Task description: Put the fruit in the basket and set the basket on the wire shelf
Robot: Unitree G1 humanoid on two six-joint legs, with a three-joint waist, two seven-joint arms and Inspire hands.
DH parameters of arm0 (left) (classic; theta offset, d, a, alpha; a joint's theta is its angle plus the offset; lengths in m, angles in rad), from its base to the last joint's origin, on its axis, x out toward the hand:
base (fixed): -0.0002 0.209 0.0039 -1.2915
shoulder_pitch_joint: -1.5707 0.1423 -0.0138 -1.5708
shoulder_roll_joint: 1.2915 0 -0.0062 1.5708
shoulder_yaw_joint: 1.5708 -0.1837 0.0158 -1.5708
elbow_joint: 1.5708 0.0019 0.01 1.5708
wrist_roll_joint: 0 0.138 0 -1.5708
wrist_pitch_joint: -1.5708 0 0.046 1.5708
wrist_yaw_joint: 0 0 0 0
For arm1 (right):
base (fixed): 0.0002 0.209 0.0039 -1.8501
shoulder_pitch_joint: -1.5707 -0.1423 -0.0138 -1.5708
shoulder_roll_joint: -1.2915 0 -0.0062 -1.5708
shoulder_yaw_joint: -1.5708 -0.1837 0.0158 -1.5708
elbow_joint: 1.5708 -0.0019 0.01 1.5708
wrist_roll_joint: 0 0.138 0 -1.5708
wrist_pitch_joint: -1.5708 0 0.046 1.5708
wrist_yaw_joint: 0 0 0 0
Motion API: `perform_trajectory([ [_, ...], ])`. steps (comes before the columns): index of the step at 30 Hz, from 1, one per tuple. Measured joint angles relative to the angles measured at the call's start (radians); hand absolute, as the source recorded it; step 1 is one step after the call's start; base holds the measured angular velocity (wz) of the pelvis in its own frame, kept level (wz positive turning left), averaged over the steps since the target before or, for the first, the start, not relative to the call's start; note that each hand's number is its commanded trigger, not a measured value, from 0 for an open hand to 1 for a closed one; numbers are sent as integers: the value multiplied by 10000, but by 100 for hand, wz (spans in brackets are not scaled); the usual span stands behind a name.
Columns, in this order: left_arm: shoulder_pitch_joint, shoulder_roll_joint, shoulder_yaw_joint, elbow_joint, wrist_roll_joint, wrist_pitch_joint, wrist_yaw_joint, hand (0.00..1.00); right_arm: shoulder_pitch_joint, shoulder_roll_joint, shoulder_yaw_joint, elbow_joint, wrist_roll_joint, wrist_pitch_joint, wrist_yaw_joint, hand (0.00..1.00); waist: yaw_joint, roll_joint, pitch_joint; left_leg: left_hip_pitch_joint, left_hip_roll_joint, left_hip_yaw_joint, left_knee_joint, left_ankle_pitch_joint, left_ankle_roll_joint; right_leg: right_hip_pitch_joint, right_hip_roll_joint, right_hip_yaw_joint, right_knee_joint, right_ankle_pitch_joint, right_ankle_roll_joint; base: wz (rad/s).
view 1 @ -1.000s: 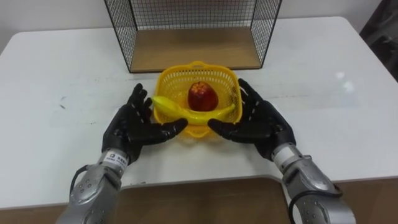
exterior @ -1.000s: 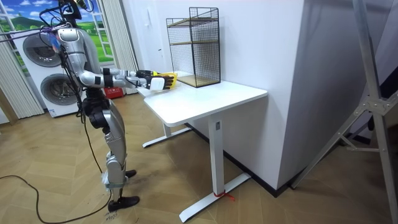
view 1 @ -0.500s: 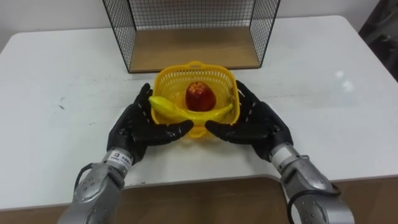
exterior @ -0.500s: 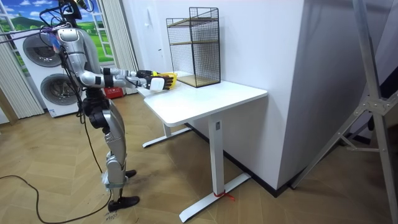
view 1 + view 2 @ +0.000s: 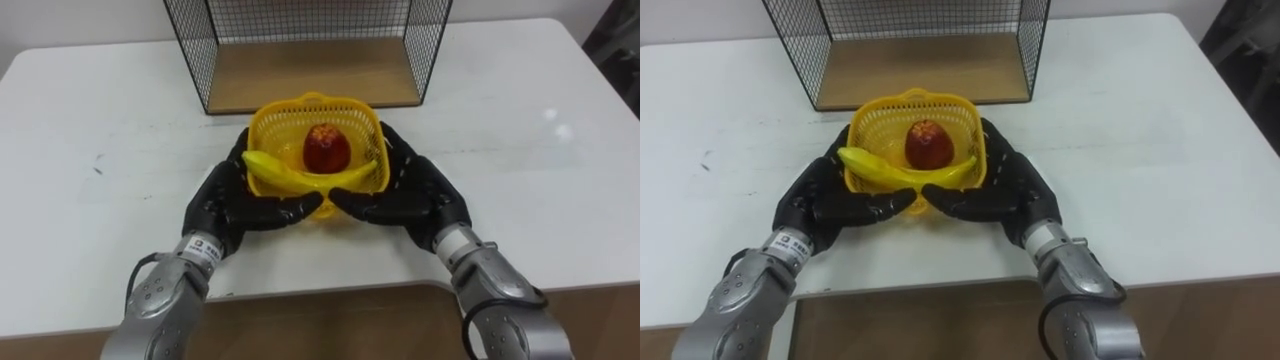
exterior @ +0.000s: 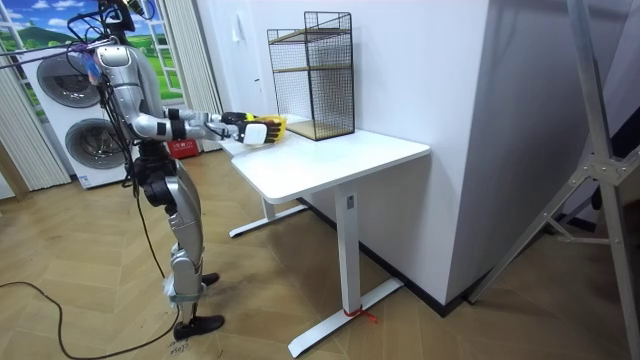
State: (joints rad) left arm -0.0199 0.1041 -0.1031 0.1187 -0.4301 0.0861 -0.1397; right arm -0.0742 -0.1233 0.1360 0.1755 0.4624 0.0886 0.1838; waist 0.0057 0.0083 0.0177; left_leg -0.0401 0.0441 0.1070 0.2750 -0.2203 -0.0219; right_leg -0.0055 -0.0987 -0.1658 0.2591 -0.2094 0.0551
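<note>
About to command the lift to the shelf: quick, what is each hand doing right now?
Left hand: open, fingers straight, pressed against the yellow basket's left side.
Right hand: open, fingers straight, pressed against the basket's right side.

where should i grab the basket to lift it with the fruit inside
Take the basket low on its two side walls, one hand from each side, where the left hand and right hand sit. The banana lies across the rim, so a grip from above would likely knock it.
</note>
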Motion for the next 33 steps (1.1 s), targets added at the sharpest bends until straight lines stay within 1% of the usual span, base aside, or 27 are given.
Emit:
perform_trajectory([
  [6,-81,5,14,-241,97,-4,0,0,-40,-8,-33,-44,10,-9,-72,0,8,-83,-34,4,0,-1,-2,0,0,4,2,9,-2,0,0,0],
  [9,-85,3,10,-461,98,-4,1,0,-40,2,-31,-337,3,-9,-208,0,3,-117,-35,5,0,3,-2,0,0,6,3,19,-4,1,0,0],
  [12,-85,-3,10,-663,98,-10,3,0,-40,1,-38,-495,5,-46,-258,0,1,-156,-59,29,1,1,-2,0,0,37,5,19,-14,1,0,0],
  [17,-100,-5,5,-696,99,-36,18,0,-41,5,-41,-579,15,-46,-300,0,12,-158,-57,119,0,8,-6,0,0,110,5,50,-18,1,1,0],
  [24,-194,-156,30,-736,98,-35,19,0,-187,19,-132,-717,33,-45,-399,0,10,-155,-57,134,1,10,-1,0,0,101,18,103,-2,5,-1,0],
  [33,-367,-159,60,-816,99,-35,18,0,-400,18,-364,-726,32,-45,-402,0,10,-140,-55,144,1,9,-1,0,0,99,21,142,-10,9,-1,0],
])
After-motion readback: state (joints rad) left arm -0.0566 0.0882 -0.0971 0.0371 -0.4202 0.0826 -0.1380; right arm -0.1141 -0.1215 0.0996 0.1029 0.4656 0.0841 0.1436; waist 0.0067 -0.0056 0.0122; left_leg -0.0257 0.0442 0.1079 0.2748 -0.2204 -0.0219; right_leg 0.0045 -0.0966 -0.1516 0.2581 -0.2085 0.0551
